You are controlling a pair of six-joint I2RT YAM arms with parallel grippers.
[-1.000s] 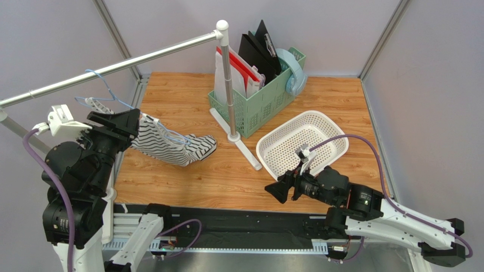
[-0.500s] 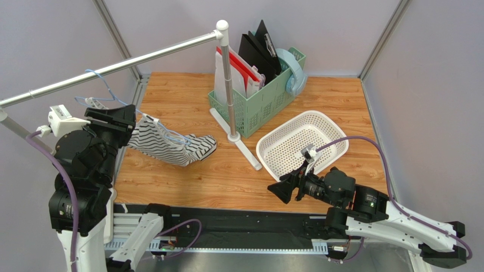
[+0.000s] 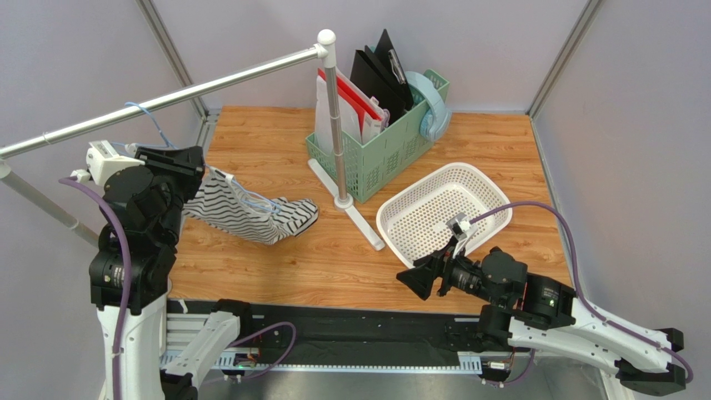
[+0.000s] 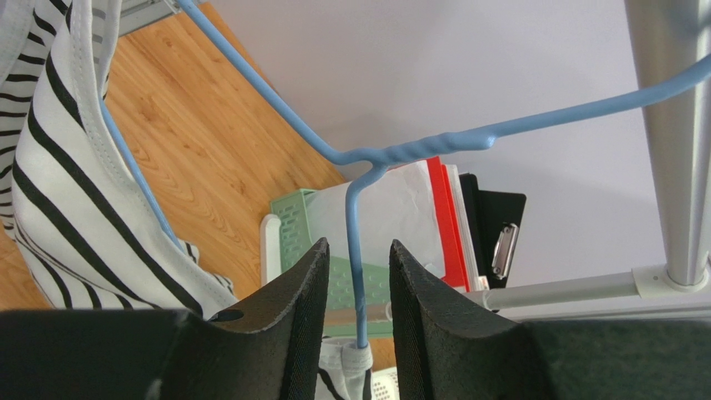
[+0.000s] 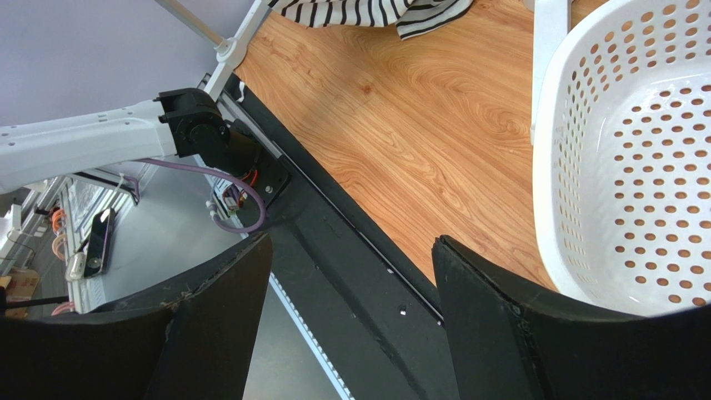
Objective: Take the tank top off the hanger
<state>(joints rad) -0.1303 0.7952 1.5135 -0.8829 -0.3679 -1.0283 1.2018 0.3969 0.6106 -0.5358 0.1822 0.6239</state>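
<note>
While the top hangs off the hanger, its hem on the counter at nine o'clock, the left jaws have come down to straddle one of the hanger's shoulder arms, slightly parted and not pinching. Right jaws, at five o'clock, gape empty. Clamping the wire seems next.

Counter: light wood-grain boards, running from the dark front rail back to the grey walls.
Green crate: stands at the rear centre, slatted sides, turned at an angle.
Stand foot: white bar lying flat, just in front of the crate, beside the basket.
White basket: perforated, on the right half.
Tank top: striped lower end resting on the left half.
</note>
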